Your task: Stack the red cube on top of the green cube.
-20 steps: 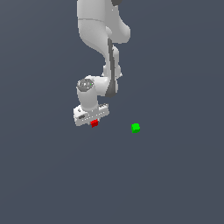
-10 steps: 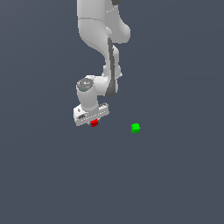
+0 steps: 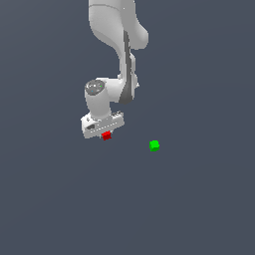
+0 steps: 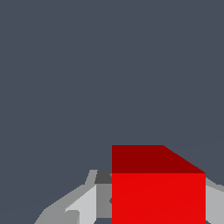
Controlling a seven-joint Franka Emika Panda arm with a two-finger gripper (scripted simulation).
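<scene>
Two cubes are in play, and only the first part of the job looks done. The tool (image 3: 104, 133) sits low over the red cube (image 3: 106, 136), and in the wrist view the red cube (image 4: 158, 188) fills the space between the pale fingers (image 4: 83, 205), flush against them on both sides, so the tool appears closed on it. From the exterior view alone I cannot tell whether the cube has left the desk (image 3: 199, 209) or is only just clamped on it.

The green cube (image 3: 154, 145) stands alone on the desk, well apart from the red one, toward the exterior view's right and slightly nearer the camera. Nothing is on top of it.

What is left, as I judge it: lift the red cube clear, carry it across to the right, line it up over the green cube, lower it and release.

For room, the way across is open: no other object lies between the two cubes, and the desk surface runs plain grey in every direction with no edge visible. The arm hangs down from the far side, so its links are out of the path. The one tight spot is the landing, as the target is no wider than the load.
</scene>
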